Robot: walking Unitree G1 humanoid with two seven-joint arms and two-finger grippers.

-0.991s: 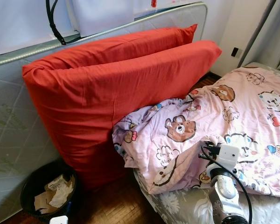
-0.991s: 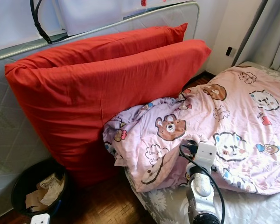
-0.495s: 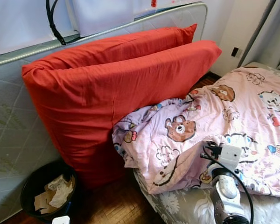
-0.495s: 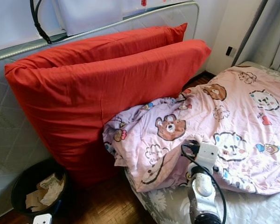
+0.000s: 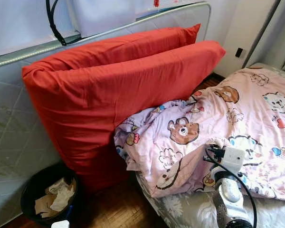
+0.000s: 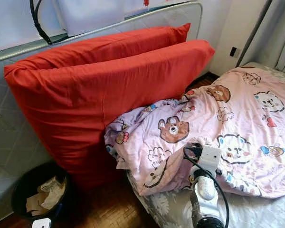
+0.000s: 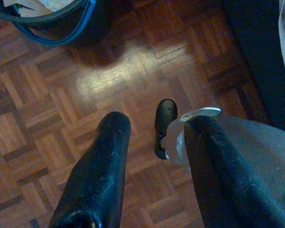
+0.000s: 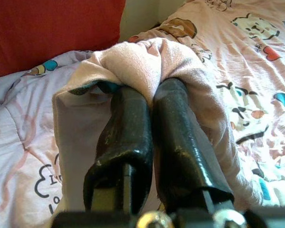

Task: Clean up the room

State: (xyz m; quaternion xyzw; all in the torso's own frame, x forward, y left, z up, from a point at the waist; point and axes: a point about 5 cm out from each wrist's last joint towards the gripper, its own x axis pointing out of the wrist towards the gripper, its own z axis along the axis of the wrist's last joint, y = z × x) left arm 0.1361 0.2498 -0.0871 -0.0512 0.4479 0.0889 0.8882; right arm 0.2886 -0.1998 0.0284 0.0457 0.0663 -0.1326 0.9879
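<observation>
Blanket [image 5: 218, 128], pink with cartoon bears, lies crumpled across the bed [image 5: 190, 211], its near edge bunched up and hanging over the mattress corner. From my side, the right gripper [image 8: 149, 90] is on that bunched edge: fingers [image 8: 128, 123] pressed together, pinching a fold of the blanket, cloth wrapped over both tips. In the head views I see the right arm [image 5: 228, 190] low on the right, its white wrist camera box against the blanket edge, black cable looping beside it.

Two big red cushions [image 5: 118, 90] stand on edge just left of the bed, leaning on a quilted mattress [image 5: 9, 128] propped against the wall; the blanket's bunched corner touches the front cushion. A black bin [image 5: 50, 192] with crumpled paper inside sits on the wood parquet floor [image 7: 61, 95] at the foot of the cushions.

Left gripper [image 7: 152, 123] hangs low over the parquet, fingers spread with nothing between them. Beyond them in the left wrist view is a small dark thing on the floor; I can't tell what it is. The bin's rim shows at the frame edge there.
</observation>
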